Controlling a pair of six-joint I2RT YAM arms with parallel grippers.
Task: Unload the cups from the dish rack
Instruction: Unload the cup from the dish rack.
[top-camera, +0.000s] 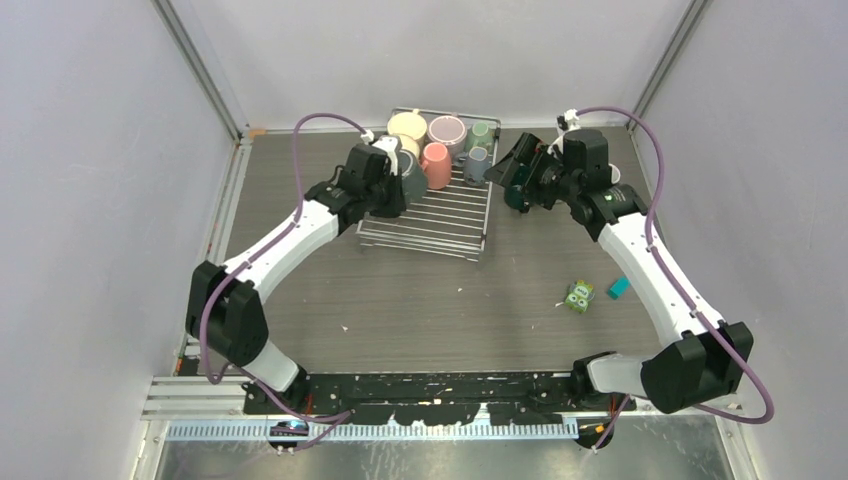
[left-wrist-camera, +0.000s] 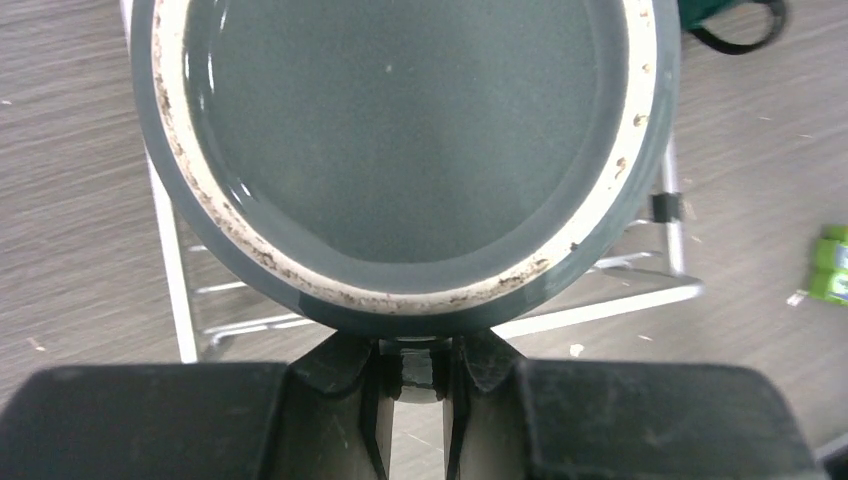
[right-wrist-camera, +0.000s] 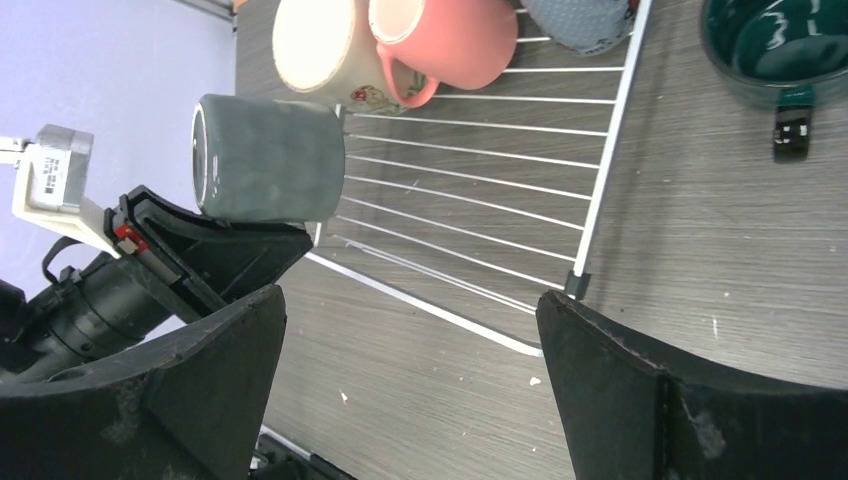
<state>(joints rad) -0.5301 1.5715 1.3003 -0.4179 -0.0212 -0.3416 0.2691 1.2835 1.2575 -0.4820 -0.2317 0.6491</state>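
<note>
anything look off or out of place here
Two small toys, a green block and a teal block, lie on the table right of the dish rack. The grey mug has brown specks along the pale ring at its end.

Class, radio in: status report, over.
Left jaws shut on grey ceramic mug, sideways over silver wire dish rack. Right jaws open, empty. Cream mug and pink mug close by.

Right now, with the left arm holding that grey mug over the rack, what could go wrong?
The left gripper pinches the grey mug only at its handle, mug tipped sideways; it may swivel or slip. The cream mug and pink mug sit close by; a swing could knock them.
</note>
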